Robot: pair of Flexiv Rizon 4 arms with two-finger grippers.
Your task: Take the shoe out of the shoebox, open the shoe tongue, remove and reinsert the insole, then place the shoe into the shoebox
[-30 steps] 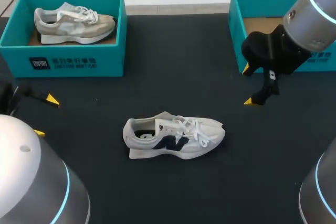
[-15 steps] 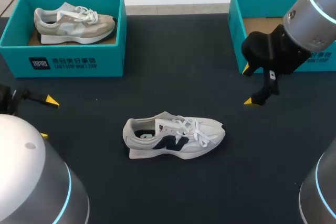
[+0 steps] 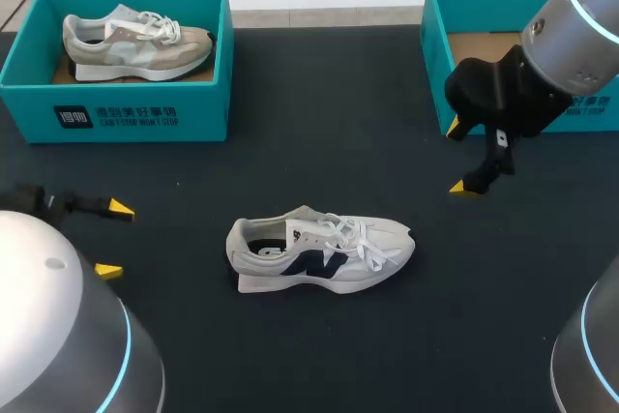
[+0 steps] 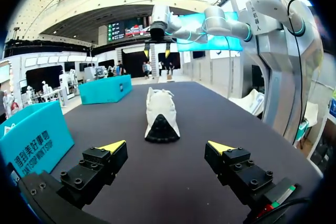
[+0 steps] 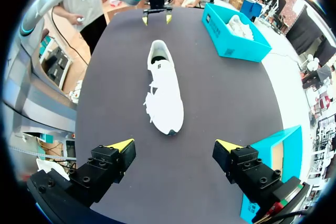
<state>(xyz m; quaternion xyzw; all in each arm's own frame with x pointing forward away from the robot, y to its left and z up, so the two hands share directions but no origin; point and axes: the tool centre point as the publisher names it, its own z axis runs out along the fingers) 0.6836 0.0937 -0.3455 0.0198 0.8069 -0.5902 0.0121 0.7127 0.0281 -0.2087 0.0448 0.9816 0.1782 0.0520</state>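
1. The white shoe [image 3: 319, 253] with a dark blue mark on its side sits on the black table [image 3: 309, 142], out in the open and not in any box. Its heel points to the left arm's side and its toe to the right arm's side. The laces are tied and lie loose on top.
2. The left gripper [image 3: 114, 239] is low over the table, near the heel end of the shoe but not touching it. Its two yellow-tipped fingers are spread wide apart and hold nothing. Only bare table lies between it and the heel.
3. The right gripper [image 3: 457, 157] hangs over the table past the toe end, just in front of the right shoebox [image 3: 435, 36]. Its fingers are spread wide too, with nothing in them.
4. The right shoebox is blue-green, and its brown floor shows inside.
5. The left shoebox [image 3: 116, 115], also blue-green, is at the far left corner, well apart from the white shoe. A grey and tan shoe [image 3: 135, 41] lies inside it.
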